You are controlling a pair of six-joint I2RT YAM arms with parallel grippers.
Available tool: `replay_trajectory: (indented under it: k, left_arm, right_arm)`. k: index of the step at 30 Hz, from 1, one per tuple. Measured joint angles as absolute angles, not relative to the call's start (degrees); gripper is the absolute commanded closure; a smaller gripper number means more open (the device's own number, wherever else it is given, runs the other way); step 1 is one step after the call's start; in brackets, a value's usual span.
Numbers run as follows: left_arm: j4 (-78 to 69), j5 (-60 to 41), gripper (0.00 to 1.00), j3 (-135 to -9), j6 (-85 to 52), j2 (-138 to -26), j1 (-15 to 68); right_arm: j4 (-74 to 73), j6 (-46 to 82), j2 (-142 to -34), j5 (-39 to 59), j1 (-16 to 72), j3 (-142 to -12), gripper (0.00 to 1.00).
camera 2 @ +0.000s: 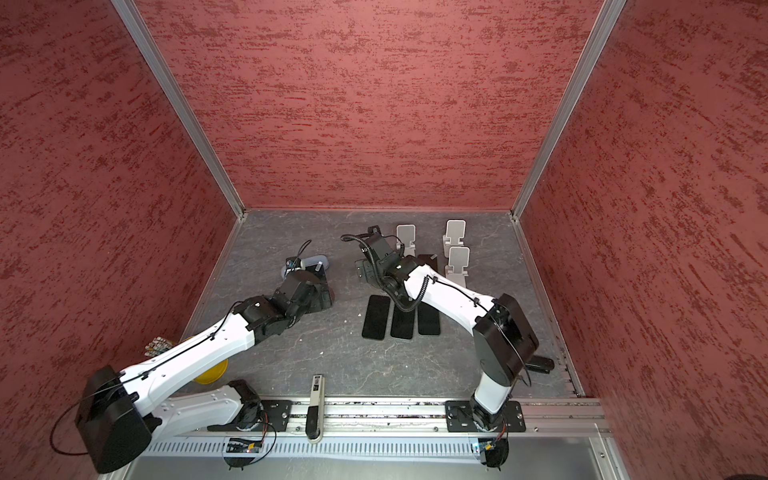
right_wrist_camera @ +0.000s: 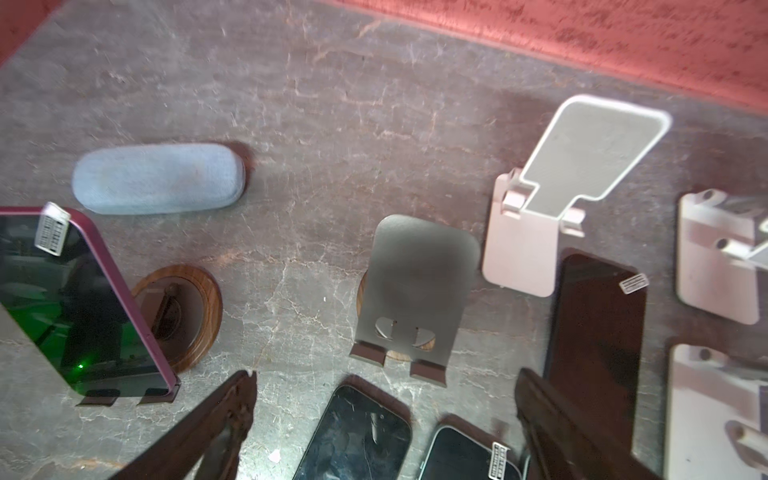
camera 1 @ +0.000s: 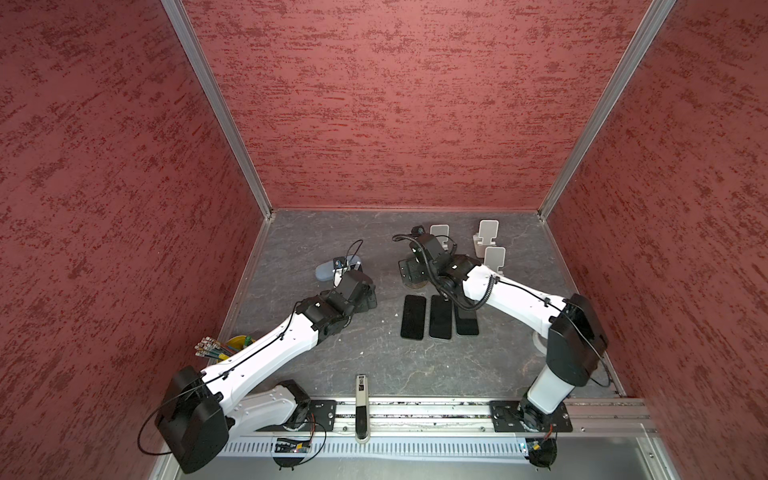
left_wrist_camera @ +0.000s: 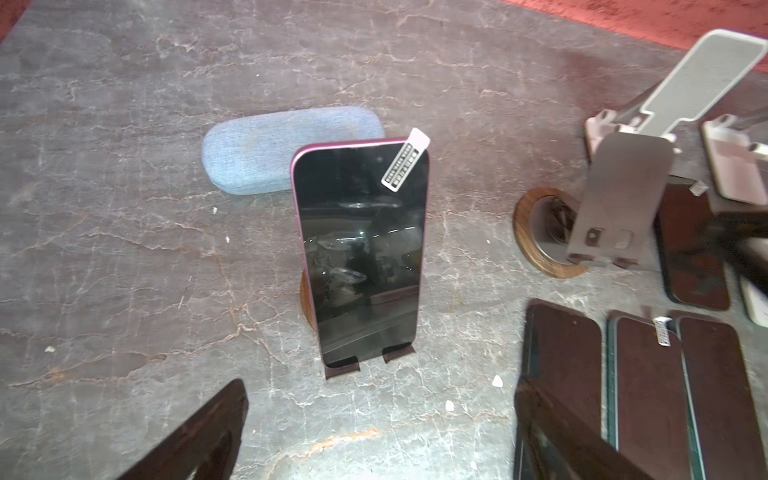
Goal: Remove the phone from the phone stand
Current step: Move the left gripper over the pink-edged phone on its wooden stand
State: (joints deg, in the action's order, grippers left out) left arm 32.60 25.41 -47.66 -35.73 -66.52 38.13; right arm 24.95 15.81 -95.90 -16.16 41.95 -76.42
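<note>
Left claw [left_wrist_camera: 380, 388]: your fingers stand wide apart with nothing between them, well above the table [left_wrist_camera: 124, 166], just short of the phone [left_wrist_camera: 359, 253].
Phone: purple-edged, dark screen facing your left wrist camera, leaning upright in the phone stand [left_wrist_camera: 341, 370], bottom edge caught in its two front lips.
Sticker tab [left_wrist_camera: 405, 160]: white, stuck at one top corner of the screen.
Fabric case [left_wrist_camera: 286, 145]: blue-grey, lying flat on the table just behind the phone.
Right claw [right_wrist_camera: 386, 376]: spread apart too and gripping nothing, facing a bare dark stand [right_wrist_camera: 419, 286] on a round wooden base.
Further out: white stands [right_wrist_camera: 582, 158] beyond it; three dark phones [camera 1: 440, 317] lie flat side by side, toward the arms' bases.
</note>
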Motion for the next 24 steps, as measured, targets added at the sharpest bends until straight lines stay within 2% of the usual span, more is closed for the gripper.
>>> replay_trajectory:
  k: [24]
  left_arm:
    - [34.83, 27.75, 0.00, -56.60, -35.77, -82.65, 35.66]
  right_arm:
    - [19.11, 13.47, -87.96, -12.56, 37.60, -66.32, 0.01]
